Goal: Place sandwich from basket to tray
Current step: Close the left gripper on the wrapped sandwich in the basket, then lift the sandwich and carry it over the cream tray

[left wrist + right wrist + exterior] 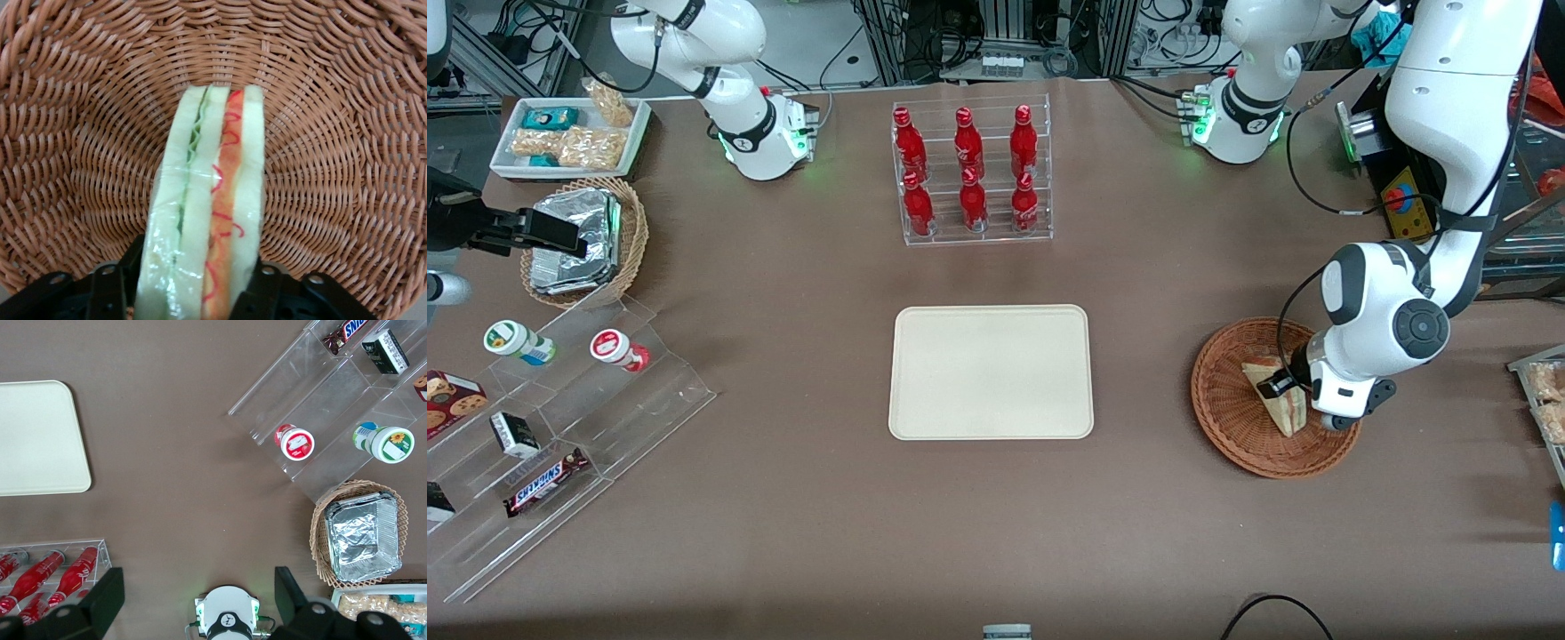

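The sandwich [1282,411] [207,193], a wedge of white bread with green and red-orange layers in clear wrap, stands on edge in the reddish-brown wicker basket [1221,402] [73,147] toward the working arm's end of the table. My left gripper [1288,388] [197,293] is down inside the basket, and its black fingers [270,293] press on both bread faces, so it is shut on the sandwich. The cream-beige tray [991,372] [37,440] lies bare at the table's middle, a good way from the basket toward the parked arm's end.
A clear rack of red bottles [971,173] stands farther from the front camera than the tray. Toward the parked arm's end are a tan basket with foil packets [580,238], acrylic steps with snacks [560,409] and a white snack tray [569,133].
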Motion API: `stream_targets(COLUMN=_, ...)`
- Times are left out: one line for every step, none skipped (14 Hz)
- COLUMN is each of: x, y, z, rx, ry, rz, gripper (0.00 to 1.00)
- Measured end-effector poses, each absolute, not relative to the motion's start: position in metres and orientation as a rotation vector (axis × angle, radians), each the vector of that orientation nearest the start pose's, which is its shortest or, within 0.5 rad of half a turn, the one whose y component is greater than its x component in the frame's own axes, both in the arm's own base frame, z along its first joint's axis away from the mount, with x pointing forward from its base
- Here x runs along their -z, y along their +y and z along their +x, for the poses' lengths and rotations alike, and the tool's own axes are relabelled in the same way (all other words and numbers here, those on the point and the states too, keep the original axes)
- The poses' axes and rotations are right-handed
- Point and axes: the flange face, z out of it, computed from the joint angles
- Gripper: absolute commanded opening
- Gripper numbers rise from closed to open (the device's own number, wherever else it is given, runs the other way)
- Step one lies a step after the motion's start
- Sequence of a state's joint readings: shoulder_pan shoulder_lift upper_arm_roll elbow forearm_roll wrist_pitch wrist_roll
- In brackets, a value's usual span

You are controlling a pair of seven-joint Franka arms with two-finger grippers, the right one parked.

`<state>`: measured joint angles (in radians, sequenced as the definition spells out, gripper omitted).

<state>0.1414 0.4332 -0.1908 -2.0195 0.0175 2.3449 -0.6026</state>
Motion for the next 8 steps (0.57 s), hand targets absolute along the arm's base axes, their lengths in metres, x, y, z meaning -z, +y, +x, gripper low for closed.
stream_targets(x=-0.234, y=-0.027, z=0.592, rx=-0.184, ry=-0.865, rz=-3.048, gripper=0.13)
stream_targets(x=-0.241, y=-0.027, z=0.592, rx=-0.189, ry=-0.863, rz=-3.044, gripper=0.13)
stream_targets(x=-0.252, y=-0.027, z=0.593, rx=-0.195, ry=-0.855, rz=-3.042, gripper=0.13)
stream_targets(x=-0.268, y=-0.034, z=0.595, rx=-0.195, ry=-0.833, rz=-3.046, gripper=0.13)
stream_targets(x=-0.284, y=-0.051, z=0.597, rx=-0.191, ry=-0.789, rz=-3.059, gripper=0.13)
stream_targets(x=-0.297, y=-0.076, z=0.597, rx=-0.182, ry=-0.727, rz=-3.077, gripper=0.13)
stream_targets(x=-0.304, y=-0.108, z=0.594, rx=-0.175, ry=-0.649, rz=-3.097, gripper=0.14)
stream_targets(x=-0.307, y=-0.144, z=0.587, rx=-0.171, ry=-0.56, rz=-3.116, gripper=0.14)
